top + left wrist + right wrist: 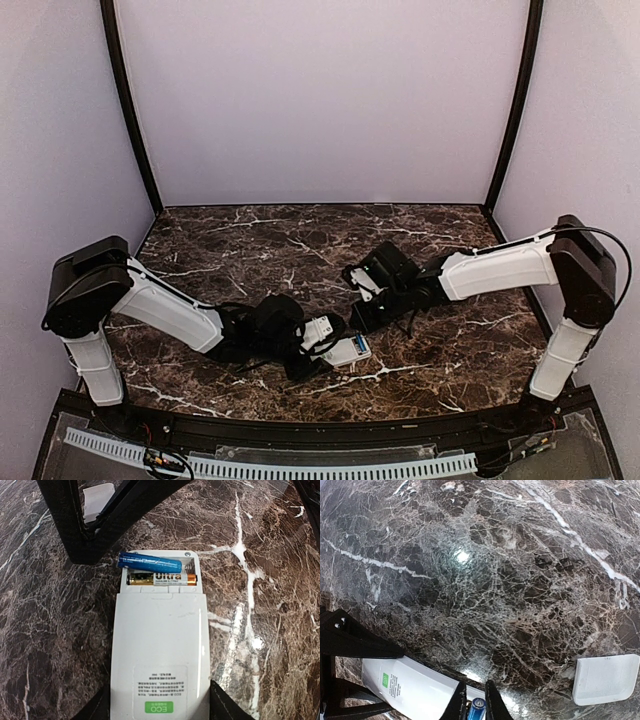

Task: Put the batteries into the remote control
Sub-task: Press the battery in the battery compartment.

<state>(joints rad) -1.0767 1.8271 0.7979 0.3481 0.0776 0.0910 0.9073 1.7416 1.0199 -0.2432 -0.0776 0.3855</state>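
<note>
Centrally on the marbled counter [250, 240], the remote [160, 650] lies back up, its open bay [197, 562] at the right end.

Left end effector [160, 695]: closed on the remote's left end, one finger against each long side, pinning it to the counter.

Right end effector [476, 687]: jaws drawn narrow just off one end of the blue battery [150, 561], not pinching it.

Plate [605, 680]: white and flat on the counter, near the bay end but apart from the remote.

Gold battery [162, 578]: seated level in the inner slot.

Blue battery: over the outer slot, next to the gold one, but slanted. Its raised end seems to ride on the bay's wall rather than sit inside. Which way its poles face cannot be read.

Step in hand, as judged: seating the second cell. To do it well:
- Slide the blue battery lengthwise toward the spring end until the raised tip clears the wall.
- Press that tip straight down, parallel to the gold battery.
- The left grip should hold firm, since any side push could skid the remote.
- Release only once the cell lies level.
</note>
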